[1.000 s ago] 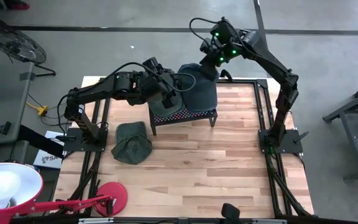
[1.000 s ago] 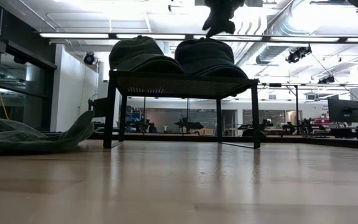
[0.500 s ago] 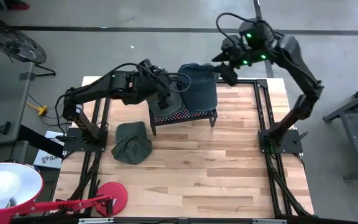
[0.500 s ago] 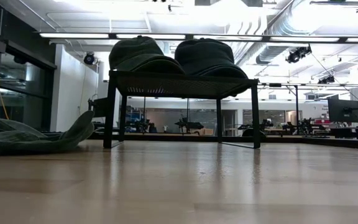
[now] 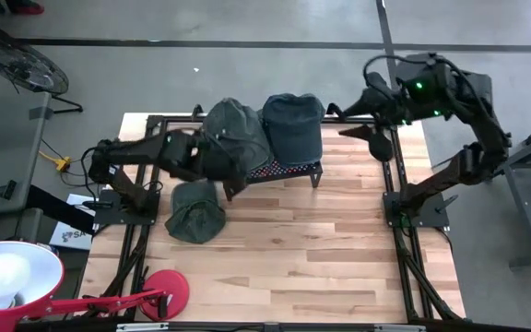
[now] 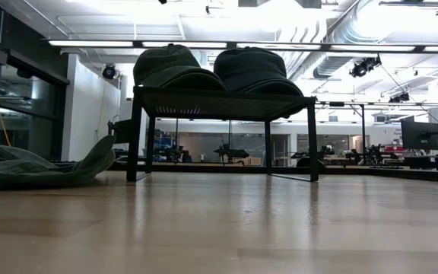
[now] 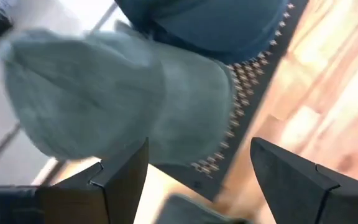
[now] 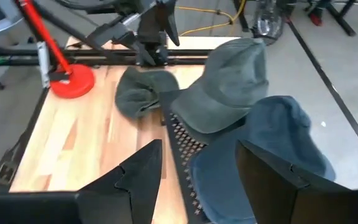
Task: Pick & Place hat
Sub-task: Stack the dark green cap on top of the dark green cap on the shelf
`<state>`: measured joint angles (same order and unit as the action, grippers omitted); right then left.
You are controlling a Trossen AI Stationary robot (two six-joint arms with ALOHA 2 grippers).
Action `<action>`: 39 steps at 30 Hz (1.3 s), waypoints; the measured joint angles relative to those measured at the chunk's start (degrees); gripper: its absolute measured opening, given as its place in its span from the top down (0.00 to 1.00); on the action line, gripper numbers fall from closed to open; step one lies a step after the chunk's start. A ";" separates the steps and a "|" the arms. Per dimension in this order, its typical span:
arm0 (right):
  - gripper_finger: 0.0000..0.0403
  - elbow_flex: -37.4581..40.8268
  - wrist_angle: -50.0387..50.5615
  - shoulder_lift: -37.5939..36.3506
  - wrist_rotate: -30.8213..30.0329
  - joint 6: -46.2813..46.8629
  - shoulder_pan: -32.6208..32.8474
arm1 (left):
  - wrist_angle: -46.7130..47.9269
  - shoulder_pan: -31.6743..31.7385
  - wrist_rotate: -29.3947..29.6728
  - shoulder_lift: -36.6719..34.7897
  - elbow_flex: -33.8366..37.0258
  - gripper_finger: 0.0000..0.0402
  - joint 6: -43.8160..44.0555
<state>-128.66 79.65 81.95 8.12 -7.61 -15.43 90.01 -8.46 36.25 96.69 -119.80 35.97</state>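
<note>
the desk point(image 5: 284, 240) is a pale wood top with a dark wire rack point(image 5: 289, 171) standing at its far middle. two hats sit side by side on the rack: a grey hat point(image 5: 236, 132) on the left and a blue hat point(image 5: 293, 124) on the right, touching each other, both crowns up in the low view. a third, green hat point(image 5: 194, 210) lies crumpled on the desk just near and left of the rack, not yet placed. the left arm reaches in raised from the left toward the rack, its left hand point(image 7: 197, 171) released and wide, looking past its fingers at the grey hat with nothing between them. the right arm is folded back over the far right corner, and the right hand point(image 8: 197, 171) hangs there part open and empty, well apart from the rack. judging by this, the step in hand is fetching the green hat. to do it well, the left hand should come down over the fabric's thickest fold, close on a firm bunch rather than a loose edge, lift clear of the rack's rim, and set it on free mesh without nudging the two already seated.
</note>
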 joint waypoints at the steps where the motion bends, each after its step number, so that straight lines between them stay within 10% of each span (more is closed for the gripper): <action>1: 0.51 0.00 0.46 -0.39 -0.39 0.00 1.07 | 0.11 -1.10 0.00 0.19 0.70 0.32 2.72; 26: 0.51 0.04 7.38 -3.32 -6.60 6.31 20.56 | -0.02 -21.60 -11.66 15.48 15.43 0.32 58.40; 39: 0.51 0.04 6.62 -3.30 -12.16 8.65 24.79 | -3.47 -21.56 -16.69 20.89 23.26 0.32 67.24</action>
<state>-128.62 86.27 78.65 -4.05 1.04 9.36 86.55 -30.02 19.56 117.59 -96.54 103.20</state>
